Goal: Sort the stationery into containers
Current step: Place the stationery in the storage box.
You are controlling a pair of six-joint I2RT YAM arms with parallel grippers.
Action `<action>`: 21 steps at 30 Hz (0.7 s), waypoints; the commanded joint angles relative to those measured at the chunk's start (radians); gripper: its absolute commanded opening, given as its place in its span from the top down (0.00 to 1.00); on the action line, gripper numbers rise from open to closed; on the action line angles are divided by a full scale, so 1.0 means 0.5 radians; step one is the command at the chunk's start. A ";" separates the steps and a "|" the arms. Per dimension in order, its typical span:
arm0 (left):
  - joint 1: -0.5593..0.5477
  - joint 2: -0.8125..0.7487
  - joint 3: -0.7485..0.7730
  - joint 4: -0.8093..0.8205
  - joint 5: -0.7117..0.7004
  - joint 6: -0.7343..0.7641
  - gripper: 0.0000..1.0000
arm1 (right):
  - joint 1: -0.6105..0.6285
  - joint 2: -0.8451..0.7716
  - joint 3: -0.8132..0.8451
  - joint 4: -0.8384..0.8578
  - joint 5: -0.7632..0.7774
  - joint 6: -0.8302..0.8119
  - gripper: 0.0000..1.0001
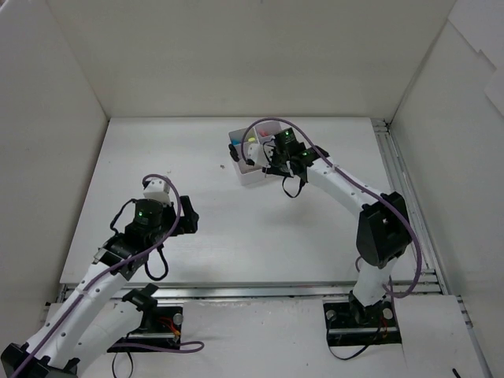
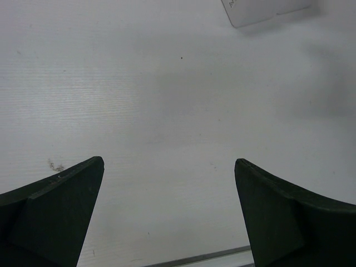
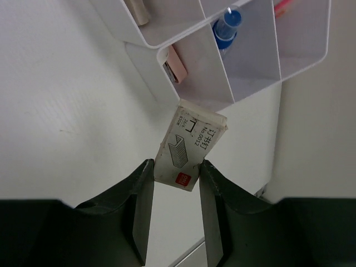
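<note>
Being pinched by its lower end between the two fingers of the right tool, a small white staple box is being held tilted, its printed face with a drawing of staples and a red mark being turned toward the wrist camera. The box's far end is being shown just beside the near outer wall of the white organiser; whether the two are touching cannot be told. Inside the organiser, a blue-capped bottle is being seen leaning in one compartment, a pink eraser in the compartment nearest the box, and a beige eraser in a further one at the upper edge of the view. A thin red item is being glimpsed in the far-right compartment, too little of it being shown to be named.

From above, the organiser is being seen standing on the far middle of the white counter, with the right tool being reached over its near side. The left tool is being kept well apart, over the counter's near left; in its own wrist view the left tool is being shown released, jaws spread wide with nothing between them, above bare counter, a corner of the organiser being caught at the top edge.
</note>
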 commanded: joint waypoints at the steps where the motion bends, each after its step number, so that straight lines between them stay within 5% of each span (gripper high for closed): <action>1: 0.032 0.034 0.094 0.108 -0.089 0.031 0.01 | -0.106 0.043 0.169 0.017 -0.312 -0.741 1.00; 10: 0.032 0.175 0.207 0.053 -0.254 0.003 0.01 | -0.248 0.445 0.616 -0.078 -0.505 -1.098 0.98; 21: 0.032 0.194 0.287 -0.039 -0.340 -0.006 0.01 | -0.269 0.592 0.666 -0.097 -0.616 -1.120 0.90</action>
